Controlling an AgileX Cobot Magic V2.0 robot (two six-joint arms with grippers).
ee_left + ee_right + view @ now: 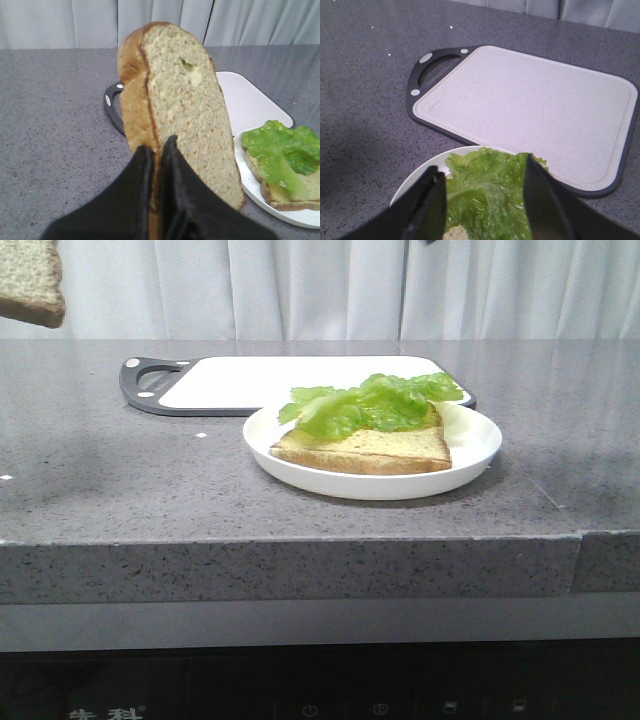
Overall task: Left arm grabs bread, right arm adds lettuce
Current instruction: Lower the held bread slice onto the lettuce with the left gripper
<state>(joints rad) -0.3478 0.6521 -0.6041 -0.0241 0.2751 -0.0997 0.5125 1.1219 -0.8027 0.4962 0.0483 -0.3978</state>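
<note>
My left gripper [157,146] is shut on the lower edge of the thick bread slice [185,100] and holds it upright in the air, left of the plate. A corner of this bread [30,285] shows at the front view's top left; the left gripper itself is out of that view. The green lettuce [375,403] lies on a thinner, flatter slice [380,450] on the white plate [470,455]. My right gripper [483,167] is open and empty above the lettuce [485,200], a finger to each side in the right wrist view. Just a dark fingertip of it shows at the front view's top edge.
A white cutting board with a dark rim and handle [260,380] lies behind the plate, also in the left wrist view [250,100] and the right wrist view [530,110]. The grey counter's front edge [300,540] runs just in front of the plate. White curtains hang behind.
</note>
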